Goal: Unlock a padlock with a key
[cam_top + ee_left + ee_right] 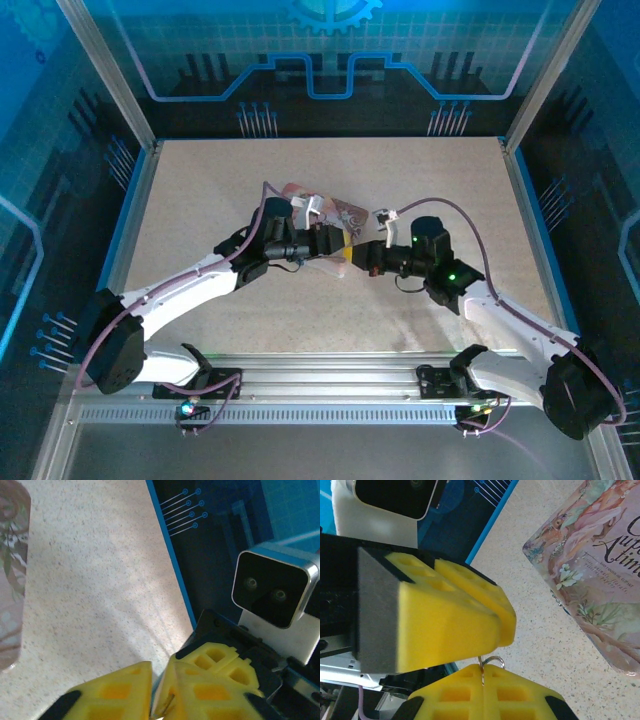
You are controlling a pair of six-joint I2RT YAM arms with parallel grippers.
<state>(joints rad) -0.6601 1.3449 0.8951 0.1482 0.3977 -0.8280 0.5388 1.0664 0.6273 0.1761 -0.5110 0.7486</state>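
Note:
My two grippers meet tip to tip above the middle of the table, the left gripper [338, 250] facing the right gripper [362, 258]. In the right wrist view my right gripper [484, 668] is shut, its yellow pads pressed flat together on a thin piece of metal. Only its thin curved loop [494, 659] pokes out at the tips. The left gripper's yellow fingers [450, 615] sit just above that loop. In the left wrist view my left gripper [159, 669] is nearly closed around the thin metal. The right gripper's fingers [220, 660] lie right behind.
The pink illustrated tin [325, 212] lies flat on the speckled table just behind the grippers. A blue table edge [172, 560] and dark enclosure walls border the workspace.

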